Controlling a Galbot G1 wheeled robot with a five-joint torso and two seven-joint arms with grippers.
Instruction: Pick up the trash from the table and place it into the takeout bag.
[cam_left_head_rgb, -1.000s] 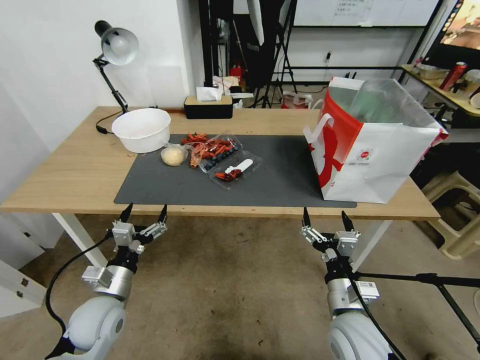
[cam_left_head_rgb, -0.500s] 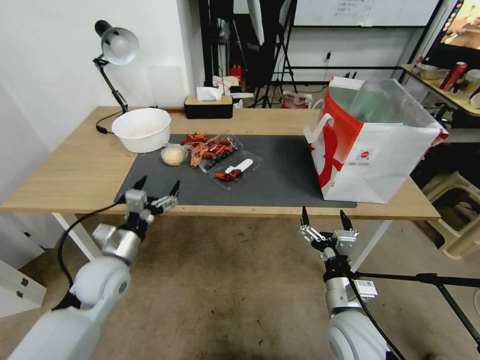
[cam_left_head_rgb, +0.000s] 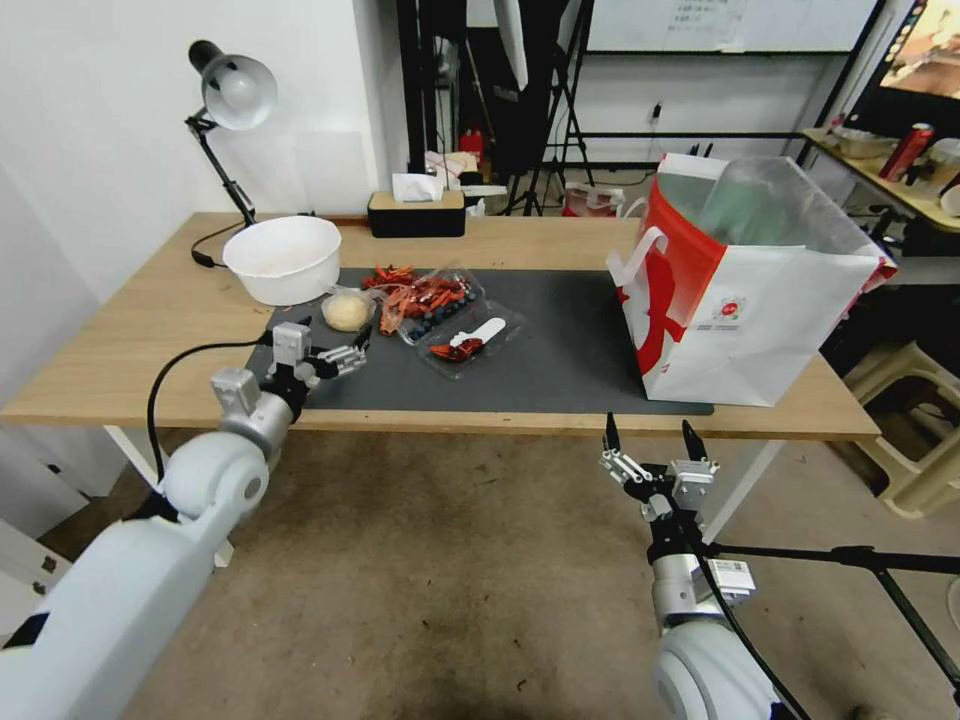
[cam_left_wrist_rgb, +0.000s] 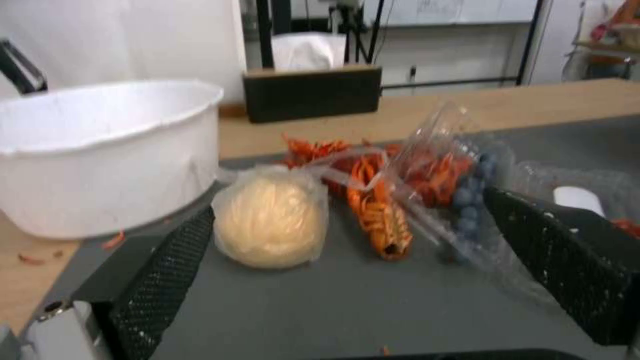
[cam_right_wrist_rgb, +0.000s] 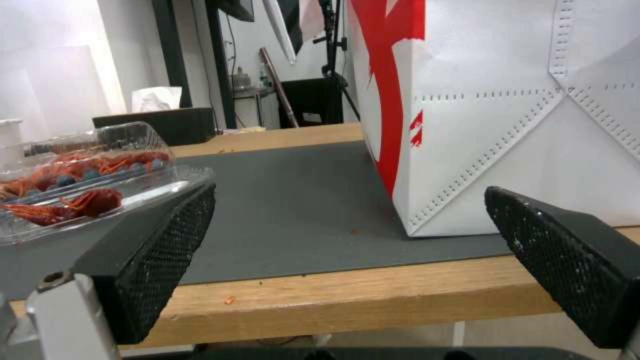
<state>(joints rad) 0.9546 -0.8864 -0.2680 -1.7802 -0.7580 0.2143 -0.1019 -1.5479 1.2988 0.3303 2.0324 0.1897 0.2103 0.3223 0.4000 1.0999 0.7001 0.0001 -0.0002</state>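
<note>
While the right gripper (cam_left_head_rgb: 646, 434) waits low in the lower right of the head view, just below the table (cam_left_head_rgb: 150, 340) edge with its fingers spread apart, the left gripper (cam_left_head_rgb: 335, 342) reaches over the near left corner of the dark mat (cam_left_head_rgb: 560, 360), its fingers likewise apart and holding nothing. In the left wrist view the wrapped ball of beige food (cam_left_wrist_rgb: 270, 222) lies on the mat between the open fingertips but farther off, not yet touched. Just beside it sit the crayfish shells (cam_left_wrist_rgb: 377, 220) and a clear clamshell tray (cam_left_wrist_rgb: 460, 185), with the white bowl (cam_left_head_rgb: 283, 258) towards the upper left. The takeout bag (cam_left_head_rgb: 745, 290) stands upright at the right end of the mat, well apart from the litter.

The risk, as I judge it, lies in the thin plastic wrap: it is slack and slippery, so a grasp on the film alone could let the ball slide out. Closing off-centre could also snag the neighbouring shells or nudge the tray, scattering bits across the mat.
</note>
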